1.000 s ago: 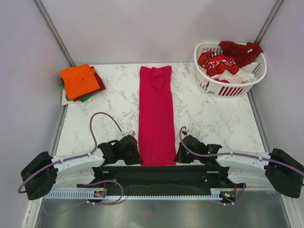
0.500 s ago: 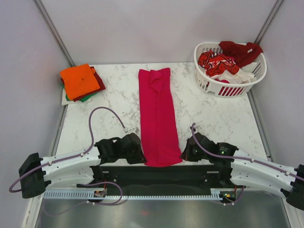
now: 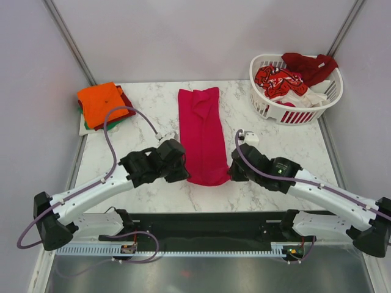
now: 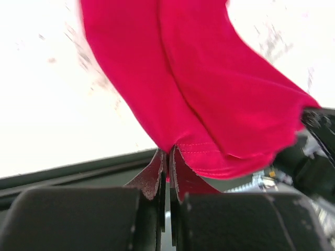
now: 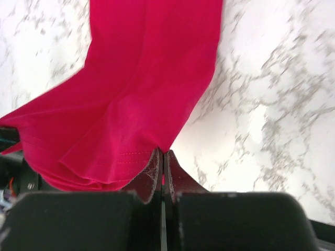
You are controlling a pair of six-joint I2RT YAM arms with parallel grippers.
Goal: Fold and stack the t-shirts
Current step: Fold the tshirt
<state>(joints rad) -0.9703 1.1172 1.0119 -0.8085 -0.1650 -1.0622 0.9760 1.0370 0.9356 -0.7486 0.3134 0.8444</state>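
**Magenta-red t-shirt** (image 3: 201, 131): folded lengthwise into a long narrow strip down the middle of the marble worktop (image 3: 275, 159). The far end lies flat near the back edge. The near end is raised off the surface and held at both corners, with the hem sagging between them.

**Left hand** (image 4: 167, 162): fingers pressed fully together, pinching the near left corner of the strip at the stitched hem.

**Right hand** (image 5: 162, 162): fingers likewise clamped together, pinching the near right corner just below the hem seam.

**Folded stack** (image 3: 102, 105): at the far left corner of the worktop, well apart from the strip. An orange t-shirt (image 3: 101, 101) lies on top, with dark red, green and white edges showing beneath it.

**White slatted basket** (image 3: 269, 108): at the far right corner. It holds a red-patterned t-shirt (image 3: 278, 79), a dark red t-shirt (image 3: 311, 64) draped over the back rim, and white cloth (image 3: 314, 97) crumpled beside them.
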